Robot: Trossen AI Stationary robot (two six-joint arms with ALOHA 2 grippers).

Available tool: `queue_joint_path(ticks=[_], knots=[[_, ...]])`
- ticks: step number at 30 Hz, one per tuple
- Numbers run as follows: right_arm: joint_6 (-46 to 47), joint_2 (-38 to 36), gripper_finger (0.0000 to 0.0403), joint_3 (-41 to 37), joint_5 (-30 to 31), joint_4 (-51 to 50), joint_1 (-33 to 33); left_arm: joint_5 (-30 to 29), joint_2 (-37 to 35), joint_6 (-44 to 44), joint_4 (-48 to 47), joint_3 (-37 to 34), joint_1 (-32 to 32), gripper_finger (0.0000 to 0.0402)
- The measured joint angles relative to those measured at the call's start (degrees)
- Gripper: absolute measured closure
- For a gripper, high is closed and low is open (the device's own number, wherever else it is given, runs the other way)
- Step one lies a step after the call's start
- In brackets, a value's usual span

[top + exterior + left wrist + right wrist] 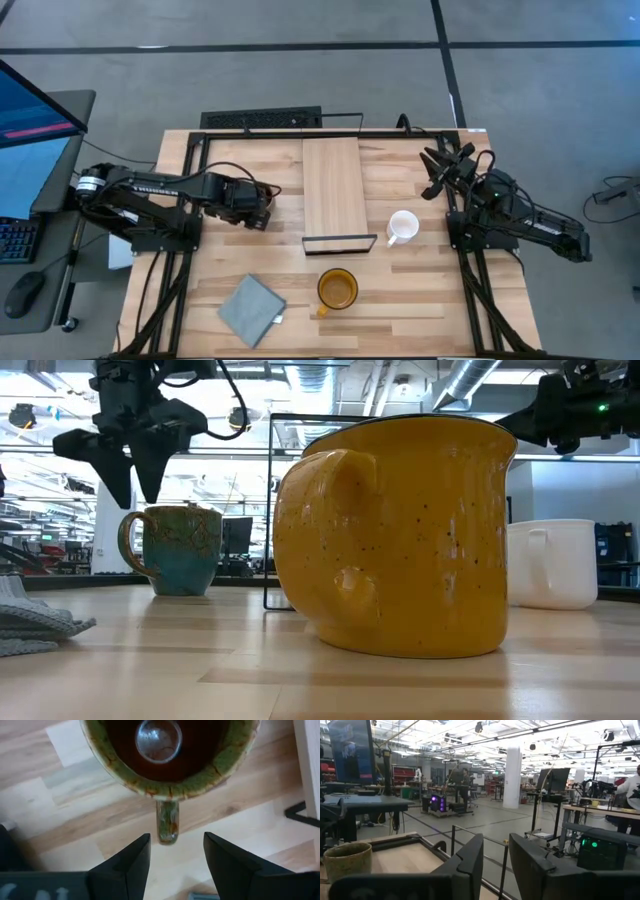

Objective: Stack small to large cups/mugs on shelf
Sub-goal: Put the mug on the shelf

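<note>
Step in hand, by your views: grasp on the brown mug (170, 755), which stands on the bench left of the shelf (333, 190). Left claw (175, 855) hangs above its handle, fingers apart; next you lower and close. Right claw (441, 166), right of the shelf, waits parted.

My two arms are dark, jointed and matte, with black cables looping along them. My left gripper (174, 865) ends in two wedge-shaped black fingers (127, 865); my right gripper (496, 865) looks the same.

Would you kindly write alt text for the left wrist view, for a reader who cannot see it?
Seen from directly above, the left gripper hangs open over the handle of the dark olive-rimmed mug, one finger to each side and neither touching it. The mug stands upright on the wooden table, beside the pale shelf plank.
</note>
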Motion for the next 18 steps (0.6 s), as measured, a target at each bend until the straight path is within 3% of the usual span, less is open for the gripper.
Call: queue_joint_path(ticks=[18], knots=[[0.0, 0.0, 0.0284, 0.0, -0.1, -0.8, 0.0, -1.4, 7.4, 3.2, 0.9, -0.1, 0.0, 0.0244]])
